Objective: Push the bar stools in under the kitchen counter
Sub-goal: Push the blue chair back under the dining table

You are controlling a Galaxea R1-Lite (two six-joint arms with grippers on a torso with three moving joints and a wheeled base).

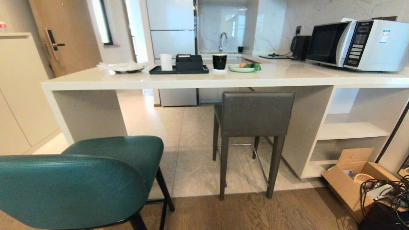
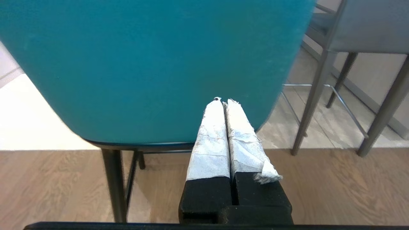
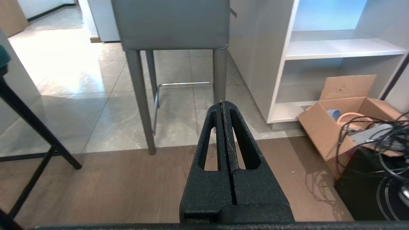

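Observation:
The teal bar stool (image 1: 80, 185) stands near me at the left, on the wood floor, well back from the kitchen counter (image 1: 204, 80). The grey bar stool (image 1: 254, 115) stands further off, its seat partly under the counter edge and its back legs by the seam between tile and wood. My left gripper (image 2: 223, 101) is shut, its white-wrapped fingers pointing at the teal stool's back (image 2: 143, 64) and close to it; contact cannot be told. My right gripper (image 3: 222, 103) is shut and empty, pointing at the grey stool's legs (image 3: 140, 102) from a distance. Neither arm shows in the head view.
An open cardboard box (image 1: 354, 179) and a tangle of black cables (image 1: 386, 195) lie on the floor at the right, before the counter's open shelves (image 1: 351, 131). A microwave (image 1: 358, 44), tray, cup and plate stand on the counter.

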